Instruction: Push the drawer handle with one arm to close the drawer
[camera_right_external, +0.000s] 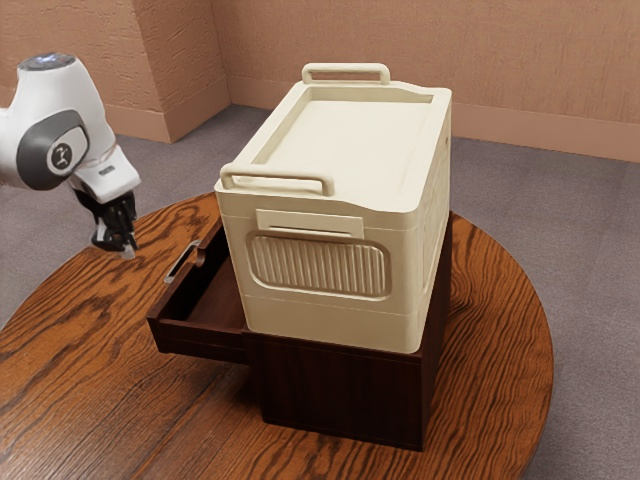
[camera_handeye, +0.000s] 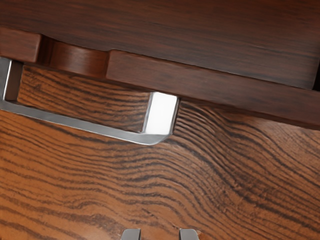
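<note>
1. Reaching in from the exterior view's left, my arm (camera_right_external: 62, 125) hangs over the desk (camera_right_external: 500, 300), outside the drawer front. Step in hand, as I judge it: approach, lining up for the push.
2. My fingers (camera_handeye: 131, 234) stand apart, a gap between the tips, nothing held. Not touching the handle; a stretch of bare desk grain separates the two in the wrist view. Tips roughly in line with one of the handle's posts, not its middle.
3. Handle (camera_handeye: 85, 124): a metal loop on the drawer front, next to the scooped notch in the top edge. Free of contact.
4. Drawer (camera_right_external: 200, 343): dark wood, well out of its cabinet (camera_right_external: 340, 395). Closing still to be done.
5. Cabinet sits on the desk to the exterior view's right of the drawer front. Cream storage box (camera_right_external: 330, 140) on top; no part in the job.
6. Next move, my reckoning: draw the fingers together for a blunt pusher, drop to handle height on its outer side, shift toward its middle, then press straight at the cabinet. Off-centre pressure might skew the drawer; a tip dipping into the loop might snag.
</note>
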